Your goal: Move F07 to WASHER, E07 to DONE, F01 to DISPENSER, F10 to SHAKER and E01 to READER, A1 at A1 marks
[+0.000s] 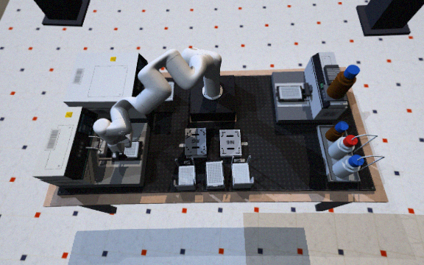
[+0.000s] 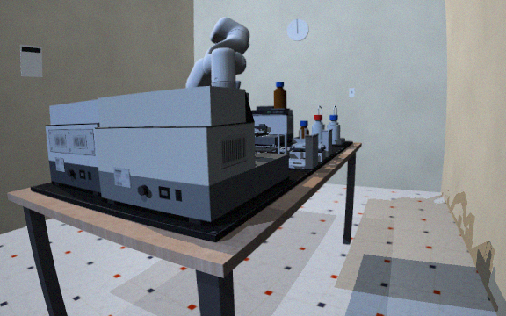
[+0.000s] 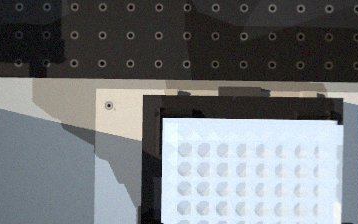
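My gripper [image 1: 121, 152] is at the front-left instrument [image 1: 59, 147] [image 2: 169, 154], over its stage. It is shut on a white well plate [image 1: 132, 149] [image 3: 250, 170]. The wrist view shows the plate just above the stage's black nest [image 3: 151, 150], slightly skewed to it. The fingers themselves are hidden under the wrist, and I cannot read the plate's label. Another white plate [image 1: 290, 93] sits on the right-hand instrument. Plates also show in the two front racks [image 1: 186, 176] [image 1: 241, 174] and on the station between them [image 1: 215, 174]. In the side view the instruments hide the gripper.
Two nests [image 1: 195, 141] [image 1: 230, 141] stand mid-deck behind the racks. A second box instrument [image 1: 103, 79] stands behind the front-left one, under the arm. Bottles [image 1: 342, 82] [image 1: 341, 147] stand at the deck's right edge. The arm's base [image 1: 212, 97] is at the back centre.
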Motion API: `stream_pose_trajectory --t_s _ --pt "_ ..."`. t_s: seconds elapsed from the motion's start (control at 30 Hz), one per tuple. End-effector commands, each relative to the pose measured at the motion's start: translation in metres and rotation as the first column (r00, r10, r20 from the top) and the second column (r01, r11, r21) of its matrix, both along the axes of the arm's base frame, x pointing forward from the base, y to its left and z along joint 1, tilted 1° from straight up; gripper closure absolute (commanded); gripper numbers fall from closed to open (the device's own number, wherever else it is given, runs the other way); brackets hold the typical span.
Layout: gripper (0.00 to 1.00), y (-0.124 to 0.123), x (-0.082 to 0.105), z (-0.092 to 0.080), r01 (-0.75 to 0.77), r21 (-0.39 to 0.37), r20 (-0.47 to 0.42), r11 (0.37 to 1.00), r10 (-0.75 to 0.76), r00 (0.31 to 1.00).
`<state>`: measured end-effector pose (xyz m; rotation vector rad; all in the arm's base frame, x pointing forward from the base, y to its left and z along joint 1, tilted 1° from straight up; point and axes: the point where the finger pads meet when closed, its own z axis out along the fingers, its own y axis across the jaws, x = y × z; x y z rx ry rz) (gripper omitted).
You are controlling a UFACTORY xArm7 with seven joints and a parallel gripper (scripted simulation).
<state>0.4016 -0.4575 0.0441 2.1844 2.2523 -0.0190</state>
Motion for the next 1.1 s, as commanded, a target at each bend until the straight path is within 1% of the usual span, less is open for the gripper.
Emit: stream_pose_trajectory --t_s 0.0,0.5,1.07 --pt "1.00 -0.0016 0.0010 0.0031 0.000 -0.005 0.004 1.000 0.000 1.000" --pt "1.00 -0.0016 0.0010 0.0032 0.000 -0.005 0.004 1.000 0.000 1.000" --pt "1.00 -0.0017 0.0010 -0.0017 0.000 -0.005 0.004 1.000 0.000 1.000"
